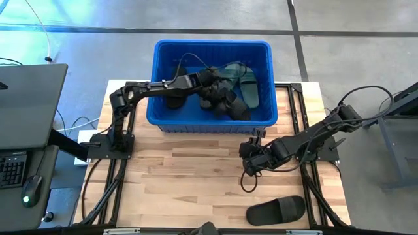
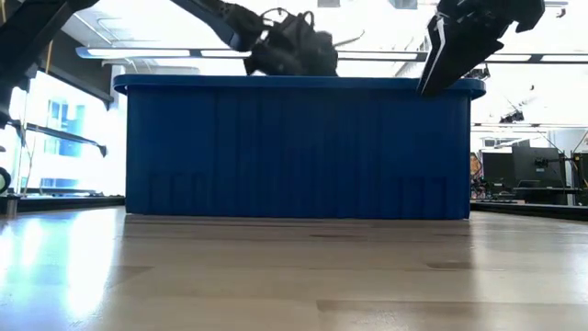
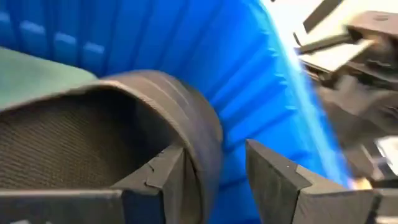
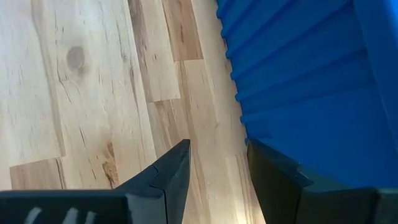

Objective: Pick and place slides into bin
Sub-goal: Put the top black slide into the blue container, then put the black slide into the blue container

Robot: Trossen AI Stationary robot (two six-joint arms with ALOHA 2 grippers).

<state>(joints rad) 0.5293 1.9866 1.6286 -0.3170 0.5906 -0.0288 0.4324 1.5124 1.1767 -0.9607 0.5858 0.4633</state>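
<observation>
Resting on the pale wood table [image 1: 196, 176], the bin [image 1: 163, 117] faces bright windows; both arms' fingers open.

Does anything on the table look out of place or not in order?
One black slide lies alone near the table's front edge, outside the blue bin. The other slides lie piled unevenly inside the bin. Nothing looks spilled or damaged.

I count one big bright blue plastic bin [image 1: 213, 117], one black rubber slide [image 1: 277, 211] outside it; those inside overlap, uncountable.
</observation>
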